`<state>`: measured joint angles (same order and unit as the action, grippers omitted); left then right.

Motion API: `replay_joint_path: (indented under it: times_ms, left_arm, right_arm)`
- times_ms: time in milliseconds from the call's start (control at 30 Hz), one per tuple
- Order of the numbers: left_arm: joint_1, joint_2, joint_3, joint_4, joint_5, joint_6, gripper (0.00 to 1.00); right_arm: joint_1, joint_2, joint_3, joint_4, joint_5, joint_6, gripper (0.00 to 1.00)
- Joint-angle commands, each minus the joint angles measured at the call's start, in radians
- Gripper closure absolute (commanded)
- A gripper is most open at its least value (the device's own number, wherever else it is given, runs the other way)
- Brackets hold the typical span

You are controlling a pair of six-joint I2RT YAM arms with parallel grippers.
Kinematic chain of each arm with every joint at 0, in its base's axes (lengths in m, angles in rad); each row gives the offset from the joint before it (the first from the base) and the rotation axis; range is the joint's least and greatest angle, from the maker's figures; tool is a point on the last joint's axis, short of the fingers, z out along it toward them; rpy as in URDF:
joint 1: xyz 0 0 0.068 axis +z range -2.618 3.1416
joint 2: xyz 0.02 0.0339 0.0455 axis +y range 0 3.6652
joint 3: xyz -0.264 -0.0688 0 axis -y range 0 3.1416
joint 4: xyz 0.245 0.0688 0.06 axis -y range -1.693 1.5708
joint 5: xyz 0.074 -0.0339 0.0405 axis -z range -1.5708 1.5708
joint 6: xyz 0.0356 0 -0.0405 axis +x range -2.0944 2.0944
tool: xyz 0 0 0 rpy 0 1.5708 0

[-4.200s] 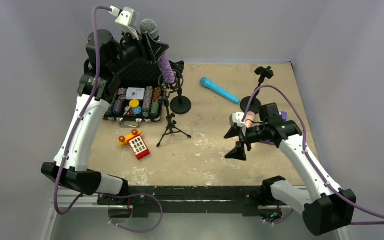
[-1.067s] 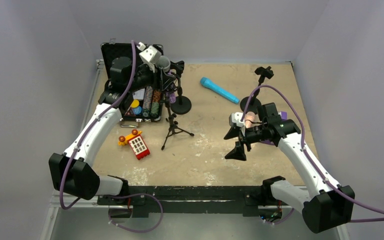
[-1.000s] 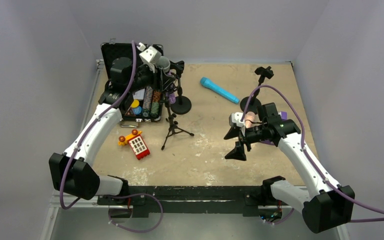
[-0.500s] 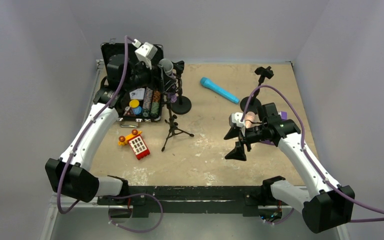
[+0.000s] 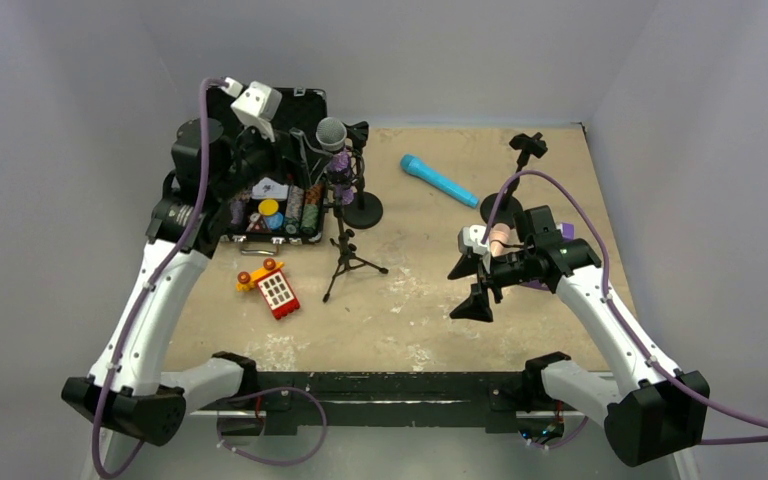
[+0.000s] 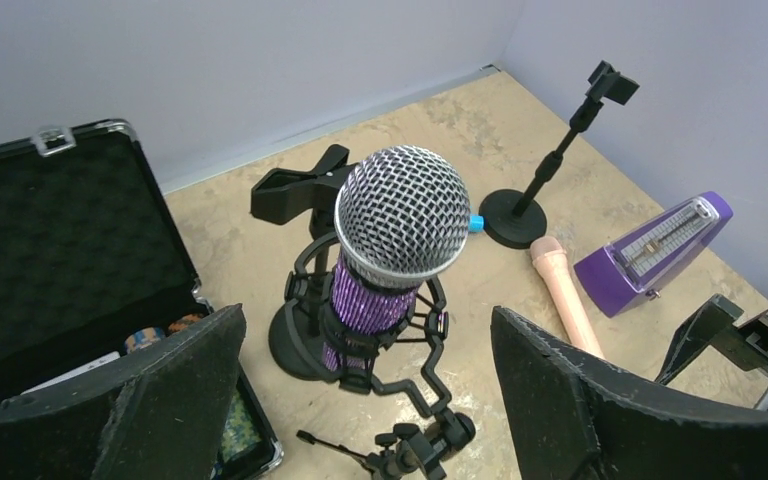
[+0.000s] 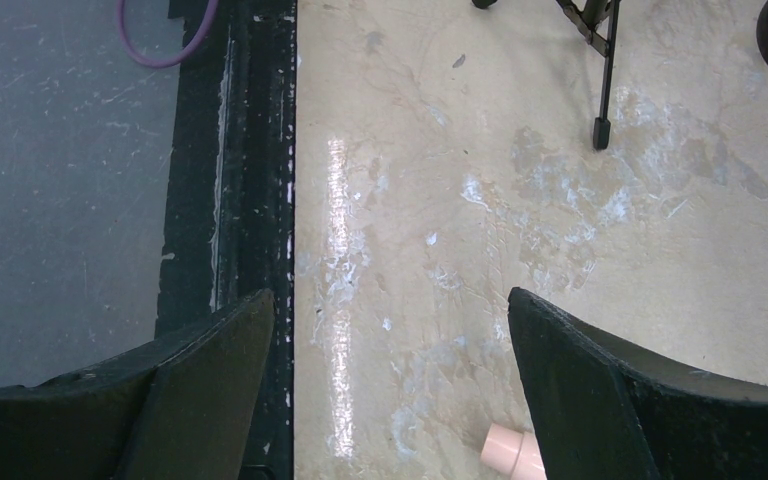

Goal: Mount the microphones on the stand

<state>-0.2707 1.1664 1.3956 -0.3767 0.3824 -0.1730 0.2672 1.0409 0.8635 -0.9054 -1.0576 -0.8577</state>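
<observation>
The purple microphone (image 6: 400, 225) stands upright in the stand (image 5: 344, 255), just ahead of my wide-open left gripper (image 6: 367, 330). The open case (image 6: 60, 230) beside it holds chips (image 5: 296, 200). My right gripper (image 7: 390, 300) gapes wide near the pink microphone (image 7: 512, 450).

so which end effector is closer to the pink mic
right. the right end effector hangs just above the pink mic. the left end effector is far across the table, by the purple mic in its stand
</observation>
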Motion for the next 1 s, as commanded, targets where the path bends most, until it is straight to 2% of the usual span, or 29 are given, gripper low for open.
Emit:
replay_joint_path:
  times_ms: [0, 267, 500, 733, 967]
  left_arm:
    - [0.001, -0.118, -0.047, -0.030, -0.087, 0.003, 0.04]
    - [0.001, -0.357, -0.195, -0.119, -0.192, 0.000, 0.01]
    - [0.001, -0.565, -0.355, -0.181, -0.199, -0.059, 0.01]
    - [0.001, -0.742, -0.504, -0.230, -0.181, -0.140, 0.01]
    - [0.001, -0.851, -0.600, -0.266, -0.152, -0.143, 0.01]
  right_arm:
    - [-0.003, -0.003, 0.007, -0.006, -0.010, -0.021, 0.10]
    - [-0.003, -0.020, 0.006, -0.013, -0.002, -0.032, 0.10]
    - [-0.005, -0.084, 0.029, -0.021, 0.046, -0.026, 0.10]
    - [-0.006, -0.124, 0.171, -0.110, 0.142, -0.027, 0.08]
    - [-0.012, -0.087, 0.359, -0.181, 0.122, 0.026, 0.08]
